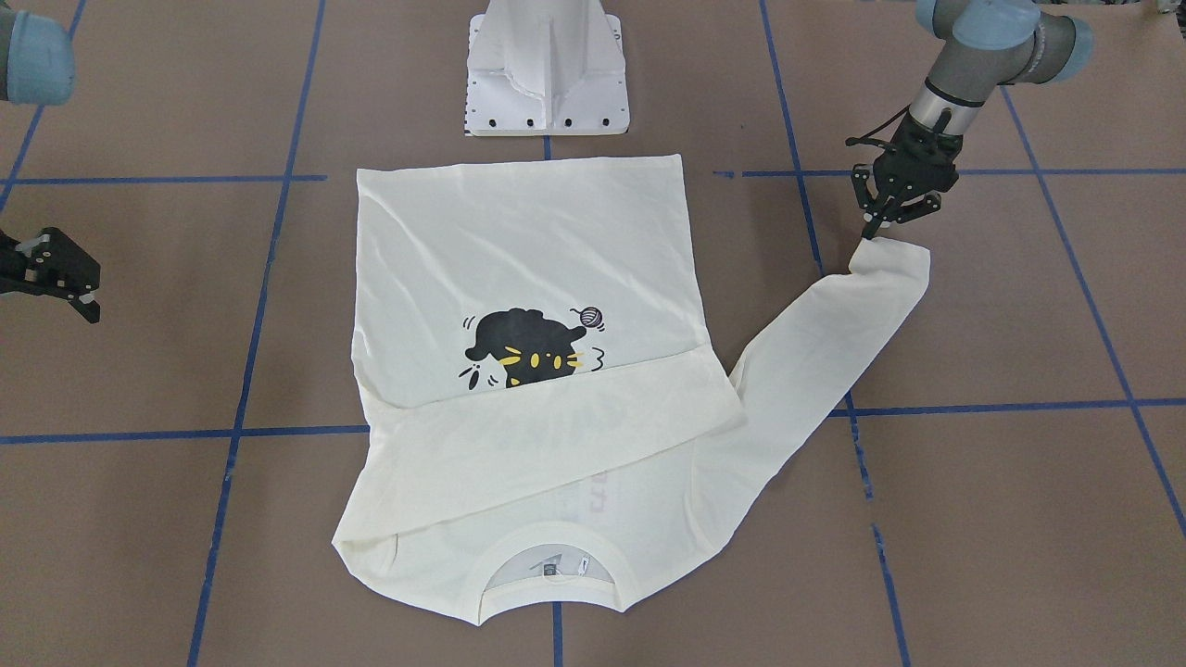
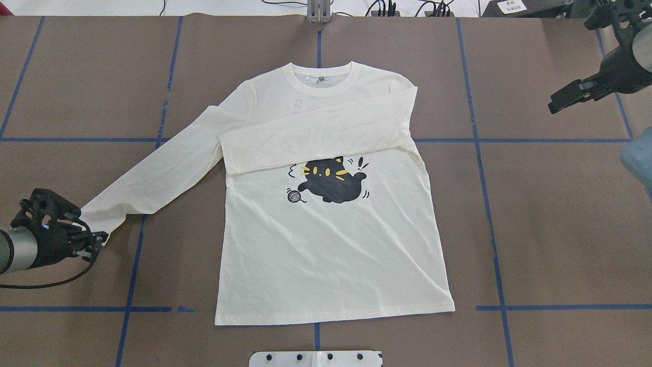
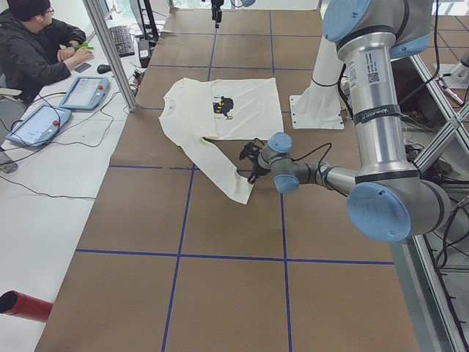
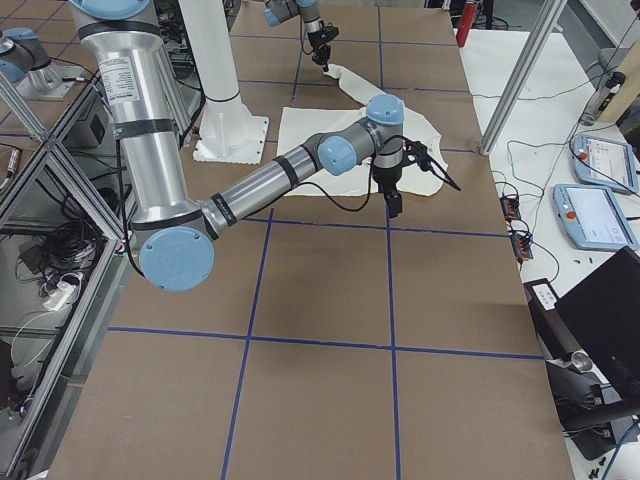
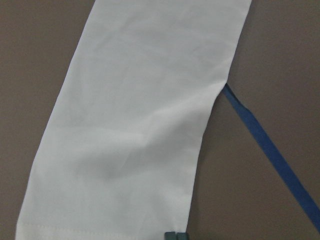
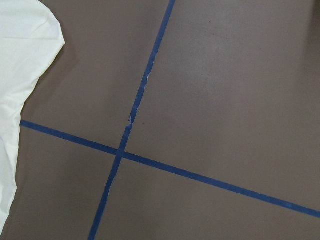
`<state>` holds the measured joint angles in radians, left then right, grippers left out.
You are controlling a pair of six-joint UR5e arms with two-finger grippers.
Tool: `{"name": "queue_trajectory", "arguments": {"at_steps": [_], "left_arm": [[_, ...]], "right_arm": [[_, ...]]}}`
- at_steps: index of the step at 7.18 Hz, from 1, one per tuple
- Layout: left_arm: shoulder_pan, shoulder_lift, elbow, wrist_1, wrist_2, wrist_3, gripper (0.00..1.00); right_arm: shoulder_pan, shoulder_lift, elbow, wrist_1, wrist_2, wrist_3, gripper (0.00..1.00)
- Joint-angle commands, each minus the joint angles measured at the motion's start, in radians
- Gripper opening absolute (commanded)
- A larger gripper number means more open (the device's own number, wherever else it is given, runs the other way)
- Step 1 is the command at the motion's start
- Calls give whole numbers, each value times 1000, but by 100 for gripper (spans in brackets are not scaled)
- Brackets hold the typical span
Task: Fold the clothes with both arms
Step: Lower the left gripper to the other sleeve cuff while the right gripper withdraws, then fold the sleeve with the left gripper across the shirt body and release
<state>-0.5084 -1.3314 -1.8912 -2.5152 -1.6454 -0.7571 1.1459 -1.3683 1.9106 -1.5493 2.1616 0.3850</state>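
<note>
Sleeve folding seems the step, needing a firm cuff pinch; left gripper there, pinching the cuff, right gripper hangs released.

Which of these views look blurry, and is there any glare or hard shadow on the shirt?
Left wrist view: soft, the sleeve shows little weave. Right wrist view: tape lines fairly sharp, top-right corner dimmer. Overhead view: even light, T-shirt wrinkles crisp, no glare, only faint shadows.
</note>
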Motion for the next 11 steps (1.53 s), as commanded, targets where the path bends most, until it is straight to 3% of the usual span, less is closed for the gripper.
{"name": "queue_trajectory", "arguments": {"at_steps": [1, 5, 6, 7, 8, 9, 10, 11], "left_arm": [[-117, -197, 0, 133, -4, 4, 0], [-196, -741, 44, 704, -7, -8, 0], [-200, -850, 91, 745, -7, -16, 0], [-200, -926, 154, 746, -7, -80, 0], [-200, -1079, 294, 745, -7, -146, 0], [-194, -1230, 504, 728, -2, -210, 0], [-179, -1308, 643, 654, 1, -214, 0], [-107, -1303, 708, 541, 6, -205, 0]], "right_arm": [[0, 0, -1, 0, 0, 2, 100], [0, -5, -1, 0, -3, 0, 100], [0, -5, -1, 0, -3, 0, 100], [0, -6, -1, 0, -5, 0, 100], [1, -6, -1, 0, -5, 0, 100], [2, -6, 1, 0, -5, 2, 100], [2, -5, 1, 0, -5, 12, 100], [2, -6, 4, 0, -5, 15, 100]]}}
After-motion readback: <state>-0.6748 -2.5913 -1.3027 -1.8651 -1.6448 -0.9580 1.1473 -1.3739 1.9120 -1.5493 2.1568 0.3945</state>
